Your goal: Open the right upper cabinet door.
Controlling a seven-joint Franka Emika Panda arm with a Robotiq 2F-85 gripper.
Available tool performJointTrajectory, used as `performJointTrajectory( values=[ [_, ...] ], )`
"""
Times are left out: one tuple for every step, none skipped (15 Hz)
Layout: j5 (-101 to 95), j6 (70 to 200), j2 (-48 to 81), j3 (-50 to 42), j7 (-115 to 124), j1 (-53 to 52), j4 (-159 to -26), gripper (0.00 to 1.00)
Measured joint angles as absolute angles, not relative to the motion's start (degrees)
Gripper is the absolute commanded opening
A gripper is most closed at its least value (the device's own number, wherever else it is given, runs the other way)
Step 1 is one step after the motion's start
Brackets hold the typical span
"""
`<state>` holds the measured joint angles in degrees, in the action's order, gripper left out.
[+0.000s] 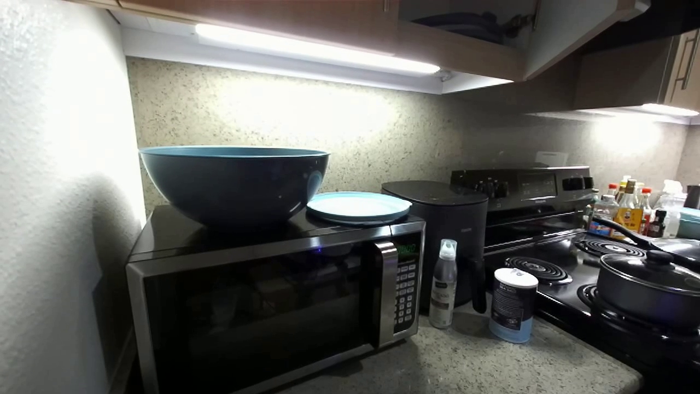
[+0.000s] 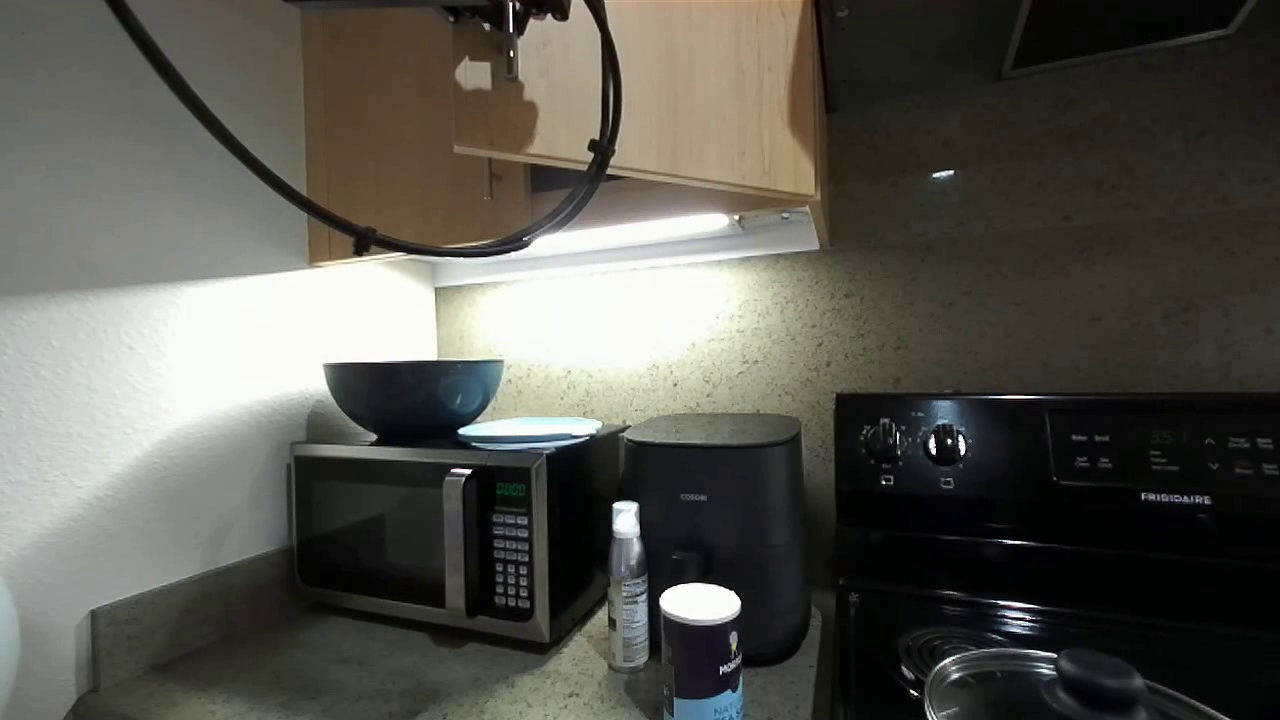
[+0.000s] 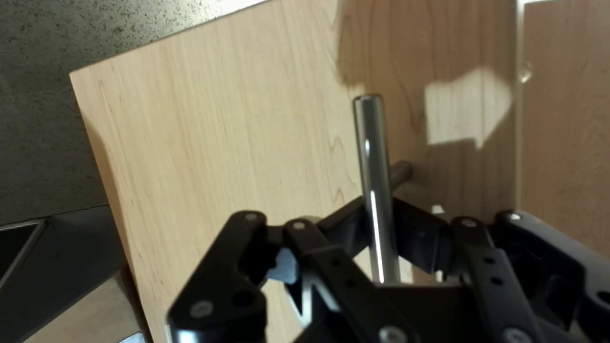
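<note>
Gripper (image 3: 376, 224) clenched on the handle (image 3: 373, 157) — fingers (image 3: 417, 233) on opposite sides of the metal bar, contact visible in the wrist view. Immediately beyond the fingers: the door (image 3: 214, 143) bearing that handle, ajar, angled out from the cabinet (image 1: 459, 52) in both exterior views. Behind the door, a dark object (image 1: 465, 24) shows inside the cabinet. Next to the gripper, past the door's handle edge, the twin door (image 2: 400, 110) lies flush, its pull (image 2: 488, 180) lower than the gripper. Black cable (image 2: 365, 241) loops below the gripper. Under the cabinet, lower than the gripper, a lamp (image 2: 630, 232) is lit. Well below the gripper: microwave (image 2: 380, 520) on the counter (image 2: 250, 670), carrying a bowl (image 2: 410, 395) and, beside it, a light blue plate (image 2: 530, 428). Beside the microwave stand an air fryer (image 2: 725, 550), a spray bottle (image 2: 628, 600) and a canister (image 2: 703, 650). Farther out from the gripper — the stove (image 2: 960, 515), a lidded pot (image 1: 645, 298) on it, bottles (image 1: 629, 219) beyond.
</note>
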<state>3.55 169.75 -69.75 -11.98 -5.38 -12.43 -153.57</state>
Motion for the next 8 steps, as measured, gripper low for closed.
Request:
performJointTrajectory(
  values=[
    [3.5, 169.8, -69.4, -12.0, -5.6, -12.8, -153.4, 0.04],
    [3.5, 169.8, -69.2, -12.1, -5.6, -13.0, -153.3, 0.04],
    [3.5, 169.8, -69.1, -12.1, -5.6, -13.0, -153.2, 0.04],
    [3.5, 169.8, -69.1, -12.1, -5.6, -13.0, -153.2, 0.04],
    [3.5, 169.8, -69.1, -12.1, -5.6, -13.0, -153.2, 0.04],
    [3.5, 169.8, -69.1, -12.1, -5.6, -13.0, -153.2, 0.04],
    [3.5, 169.8, -69.1, -12.1, -5.6, -13.0, -153.2, 0.04],
    [3.6, 169.8, -69.5, -12.3, -5.6, -12.8, -153.4, 0.04]
  ],
)
